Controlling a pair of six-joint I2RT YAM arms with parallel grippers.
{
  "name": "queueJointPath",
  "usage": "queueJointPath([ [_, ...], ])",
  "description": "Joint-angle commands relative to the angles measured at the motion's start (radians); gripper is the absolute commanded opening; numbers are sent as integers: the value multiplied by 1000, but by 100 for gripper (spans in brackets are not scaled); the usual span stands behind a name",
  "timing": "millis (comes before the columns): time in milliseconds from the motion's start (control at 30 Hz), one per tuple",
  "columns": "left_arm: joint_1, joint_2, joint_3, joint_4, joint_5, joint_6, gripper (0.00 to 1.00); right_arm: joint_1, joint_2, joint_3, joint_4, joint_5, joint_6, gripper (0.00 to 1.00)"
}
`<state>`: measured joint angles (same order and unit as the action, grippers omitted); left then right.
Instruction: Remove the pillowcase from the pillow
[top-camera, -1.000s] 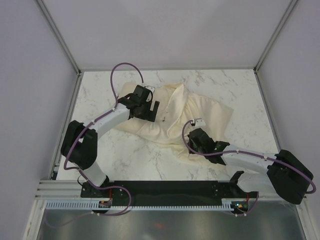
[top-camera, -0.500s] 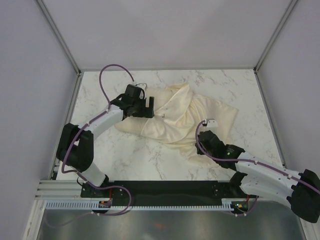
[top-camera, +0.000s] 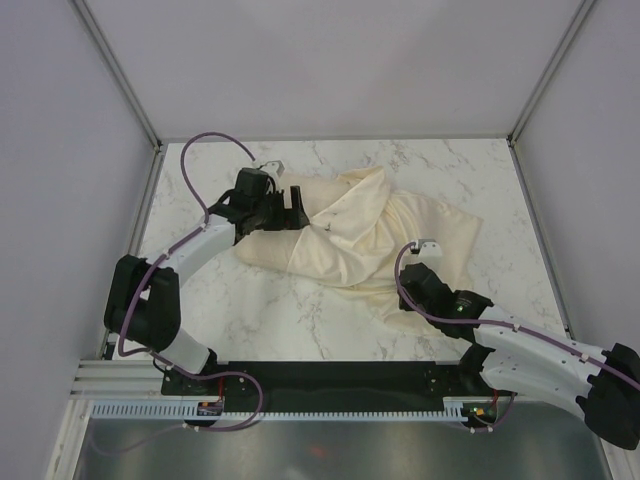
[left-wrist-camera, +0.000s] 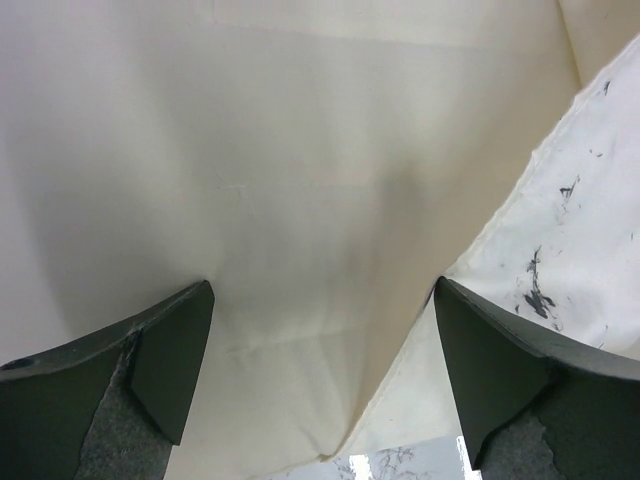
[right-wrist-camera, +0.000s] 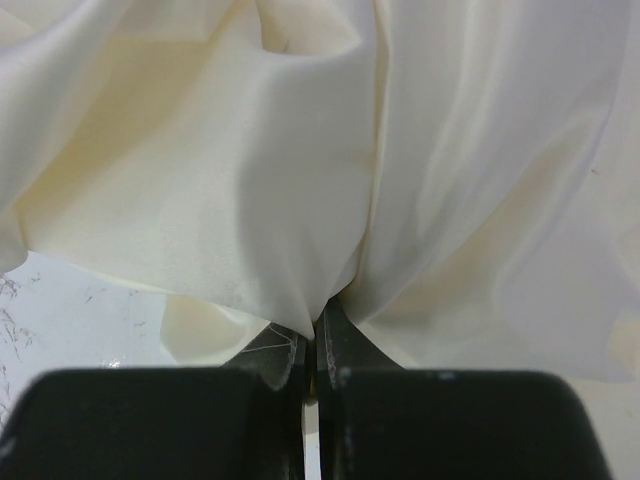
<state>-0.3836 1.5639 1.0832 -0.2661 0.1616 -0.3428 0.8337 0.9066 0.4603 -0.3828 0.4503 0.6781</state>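
Left gripper (left-wrist-camera: 322, 290): spread wide above the pillow (top-camera: 262, 252), nothing held.
Right gripper (right-wrist-camera: 310, 335): pinched shut on a fold of the pillowcase (top-camera: 400, 225), which is bunched right of the pillow.
Risk: the unpinned pillow may be dragged along, or the thin fold lost.
Change: the left gripper is moved back-left, and the pillowcase is drawn rightward.

Count entry, single moment.

- White marble-patterned tabletop (top-camera: 300, 320): 1.
- Thin, limp, pale cream fabric pillowcase (top-camera: 430, 235): 1.
- Thick, padded, cream-beige rectangular pillow (top-camera: 265, 255): 1.
- White-and-black robot arms: 2, namely the left arm (top-camera: 200, 245) and the right arm (top-camera: 530, 345).
- Jaws: 2 sets, one per arm. Each set has two black fingers (left-wrist-camera: 160, 370), 4 in all.
- Purple cables (top-camera: 214, 136): 2, one along each arm.
- Plain pale grey wall panels (top-camera: 330, 60): 3.
- Black base rail (top-camera: 340, 375) at the near edge: 1.
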Motion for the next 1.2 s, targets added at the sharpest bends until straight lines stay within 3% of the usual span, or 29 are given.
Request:
queueJointPath([
  [0,25,-37,-51,128,55,-42,99,-5,-6,20,-25,36,8,0],
  [133,43,-62,-69,169,127,-47,99,-4,9,23,-24,30,5,0],
  [333,68,-54,-75,180,113,-64,99,-4,6,21,-22,24,1,0],
  [567,55,44,46,-60,-158,4,100,-4,6,21,-19,10,-8,0],
  [633,37,79,70,-81,-255,28,100,-4,6,20,-16,4,-12,0],
  [900,-29,189,127,-148,-427,140,97,-4,-15,15,-11,-1,-14,0],
  [1033,-38,265,155,-196,-425,166,59,-4,-21,14,-11,-5,-14,0],
  [1067,-38,274,156,-197,-421,171,39,-4,-26,12,-11,-7,-14,0],
  [1133,-40,272,158,-199,-410,176,22,-4,-34,11,-11,-4,-14,0],
  [1167,-40,268,158,-199,-404,179,9,-4,-35,9,-11,-2,-12,0],
])
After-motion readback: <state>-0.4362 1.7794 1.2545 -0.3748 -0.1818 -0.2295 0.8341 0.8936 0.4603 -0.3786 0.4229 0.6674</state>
